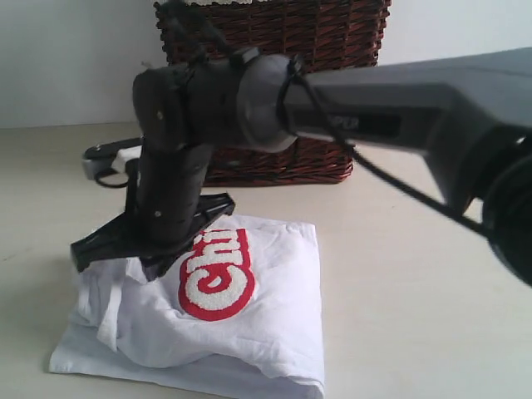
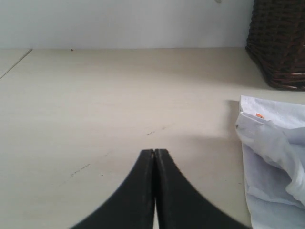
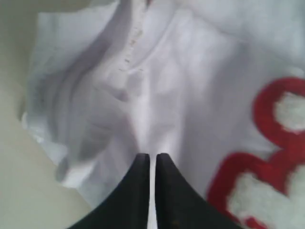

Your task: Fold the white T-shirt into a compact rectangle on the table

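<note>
white t-shirt [image 1: 266, 307] lies on the cream worktop [image 1: 416, 274], near and left of centre, part folded, with loose rumpled folds bunched along its left side. red-outlined lettering [image 1: 218, 283] faces up, its far end hidden by the arm. right gripper [image 3: 151, 156] reaches across from the right and points down at the shirt's left part. its jaws are clenched on a pinch of white cloth, creases running up into them. left gripper [image 2: 154, 151] is held well above bare worktop left of the shirt, jaws pressed together, grasping nothing. small orange collar loop [image 2: 259, 115] shows at the shirt edge facing that gripper. dark wicker basket [image 1: 283, 41] stands on the far side, apart from the shirt.
</note>
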Controlling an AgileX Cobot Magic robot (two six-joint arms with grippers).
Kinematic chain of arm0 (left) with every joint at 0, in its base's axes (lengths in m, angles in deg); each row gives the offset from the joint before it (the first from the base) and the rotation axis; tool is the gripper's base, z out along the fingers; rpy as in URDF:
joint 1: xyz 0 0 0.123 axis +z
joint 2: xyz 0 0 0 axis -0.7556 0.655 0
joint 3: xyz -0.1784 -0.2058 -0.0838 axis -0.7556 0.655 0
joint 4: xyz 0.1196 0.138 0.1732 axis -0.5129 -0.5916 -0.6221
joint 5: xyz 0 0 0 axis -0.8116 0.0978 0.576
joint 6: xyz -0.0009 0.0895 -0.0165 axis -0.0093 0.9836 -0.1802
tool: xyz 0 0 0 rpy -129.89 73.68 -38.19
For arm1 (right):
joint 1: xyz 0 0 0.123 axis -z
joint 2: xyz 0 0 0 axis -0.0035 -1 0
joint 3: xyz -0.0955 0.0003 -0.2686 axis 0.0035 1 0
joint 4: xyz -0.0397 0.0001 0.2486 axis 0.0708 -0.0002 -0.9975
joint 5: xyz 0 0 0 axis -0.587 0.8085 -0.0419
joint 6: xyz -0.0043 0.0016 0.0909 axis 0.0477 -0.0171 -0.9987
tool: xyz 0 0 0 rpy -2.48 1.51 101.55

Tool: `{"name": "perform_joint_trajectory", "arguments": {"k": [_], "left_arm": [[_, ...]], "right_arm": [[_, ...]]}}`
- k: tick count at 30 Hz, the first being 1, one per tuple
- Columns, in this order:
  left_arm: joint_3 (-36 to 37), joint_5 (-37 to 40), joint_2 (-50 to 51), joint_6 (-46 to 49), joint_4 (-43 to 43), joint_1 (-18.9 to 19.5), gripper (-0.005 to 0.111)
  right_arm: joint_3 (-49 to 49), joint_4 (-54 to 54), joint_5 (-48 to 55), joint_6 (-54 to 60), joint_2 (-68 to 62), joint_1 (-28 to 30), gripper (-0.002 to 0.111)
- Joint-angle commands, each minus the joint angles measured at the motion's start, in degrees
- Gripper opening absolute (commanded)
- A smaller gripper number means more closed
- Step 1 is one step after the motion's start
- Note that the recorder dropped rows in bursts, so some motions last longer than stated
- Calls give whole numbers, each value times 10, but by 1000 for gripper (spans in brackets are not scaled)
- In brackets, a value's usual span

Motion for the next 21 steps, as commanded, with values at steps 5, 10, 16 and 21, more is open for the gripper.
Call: {"name": "perform_joint_trajectory", "arguments": {"k": [5, 10, 16, 21], "left_arm": [[0, -6, -3, -3, 1, 1, 0], [0, -6, -3, -3, 1, 1, 0], [0, -6, -3, -3, 1, 1, 0], [0, -6, -3, -3, 1, 1, 0]], "right_arm": [[2, -28, -129, 10, -38, -41, 0], [-4, -75, -155, 58, -33, -53, 0], [-4, -82, -177, 59, -58, -75, 0], [-4, -44, -137, 59, -54, -71, 0]]}}
